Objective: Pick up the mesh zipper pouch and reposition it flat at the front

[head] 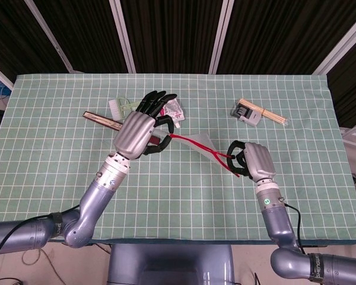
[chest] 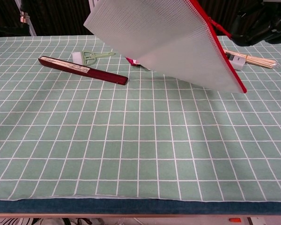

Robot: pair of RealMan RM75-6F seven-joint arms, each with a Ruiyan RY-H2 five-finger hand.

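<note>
The mesh zipper pouch [head: 203,143], white with a red zipper edge, hangs in the air between both hands. My left hand [head: 137,129] grips its left end above the table's middle. My right hand [head: 253,160] pinches the red strap that branches off the zipper, further right and nearer the front. In the chest view the pouch [chest: 164,40] fills the upper middle, hanging aslant and clear of the cloth, with its red edge on the right. There my right hand [chest: 266,26] shows dark at the top right; my left hand is out of that frame.
On the green checked cloth [head: 59,178] lie a dark red bar [chest: 82,70], a small green brush [chest: 86,56] and a crumpled wrapper [head: 175,110] at the back left. A grey clip with wooden sticks [head: 252,113] lies at the back right.
</note>
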